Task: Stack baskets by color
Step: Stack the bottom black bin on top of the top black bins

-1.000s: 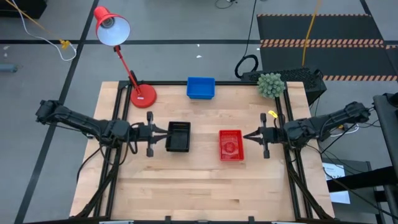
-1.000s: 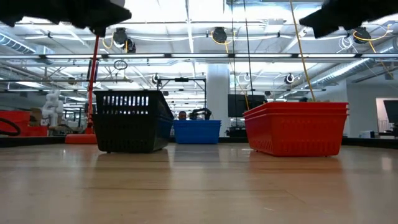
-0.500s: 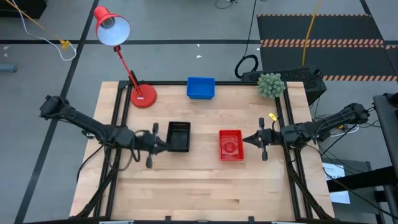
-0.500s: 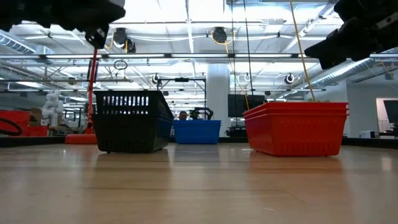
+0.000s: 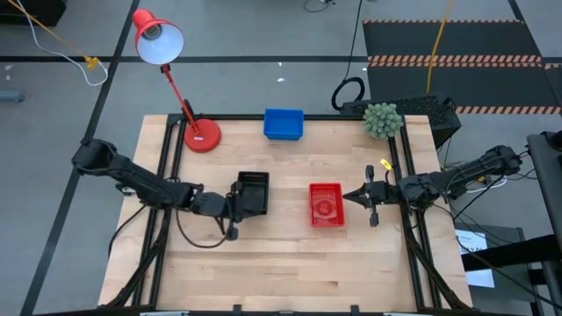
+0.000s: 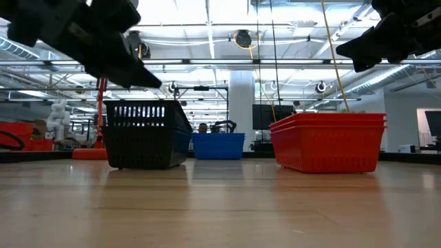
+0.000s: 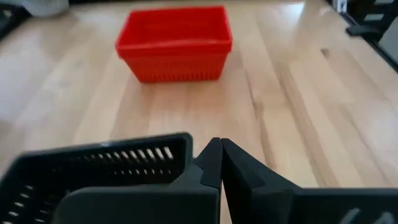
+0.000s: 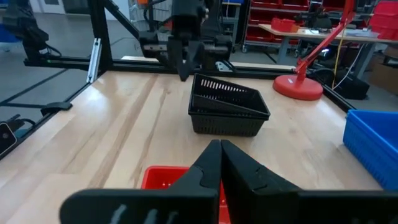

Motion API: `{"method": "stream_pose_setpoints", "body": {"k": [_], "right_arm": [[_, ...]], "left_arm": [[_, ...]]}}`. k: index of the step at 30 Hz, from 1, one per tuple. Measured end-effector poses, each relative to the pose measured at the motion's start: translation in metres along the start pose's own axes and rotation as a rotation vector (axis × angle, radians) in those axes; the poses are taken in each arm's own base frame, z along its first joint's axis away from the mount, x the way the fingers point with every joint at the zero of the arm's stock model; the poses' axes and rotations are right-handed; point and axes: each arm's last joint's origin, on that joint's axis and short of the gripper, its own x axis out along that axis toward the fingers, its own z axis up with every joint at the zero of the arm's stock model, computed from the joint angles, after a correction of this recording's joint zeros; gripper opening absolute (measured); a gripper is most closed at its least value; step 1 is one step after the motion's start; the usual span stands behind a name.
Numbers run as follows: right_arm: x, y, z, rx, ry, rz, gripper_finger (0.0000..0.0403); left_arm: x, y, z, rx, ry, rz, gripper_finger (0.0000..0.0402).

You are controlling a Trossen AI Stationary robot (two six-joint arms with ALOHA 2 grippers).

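A pile of black baskets stands left of the table's middle, resting on its bottom; in the right wrist view its top basket sits askew. A pile of red baskets stands to its right, and a blue basket stands at the far edge. My left gripper is shut beside the black pile's near left corner. In the low view it hangs a little above the rim, and no touch shows. My right gripper is shut and held level just right of the red pile.
A red desk lamp stands with its base at the far left of the table. A small green plant sits at the far right corner. Black frame rails run along both sides. The near half of the table is bare wood.
My left gripper has swung toward the table's right and near edges and come down, tipping forward, from the black pile's left side to its near left corner. My right gripper has sunk a little. The baskets have kept still.
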Motion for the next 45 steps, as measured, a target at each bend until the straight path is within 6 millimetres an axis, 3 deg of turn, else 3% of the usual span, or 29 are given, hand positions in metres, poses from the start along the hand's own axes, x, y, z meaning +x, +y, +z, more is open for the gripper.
{"method": "stream_pose_setpoints", "body": {"k": [28,35,45], "right_arm": [[0.000,0.000,0.001,0.003,-0.006,0.000,0.0000],[0.000,0.000,0.001,0.001,-0.006,0.001,0.0000],[0.000,0.000,0.001,0.003,-0.006,0.001,0.0000]], "left_arm": [[0.012,-0.001,-0.009,0.000,0.045,-0.077,0.0003],[0.008,-0.002,0.006,0.041,-0.089,-0.101,0.0004],[0.016,0.005,-0.010,-0.013,0.038,-0.062,0.0003]]}}
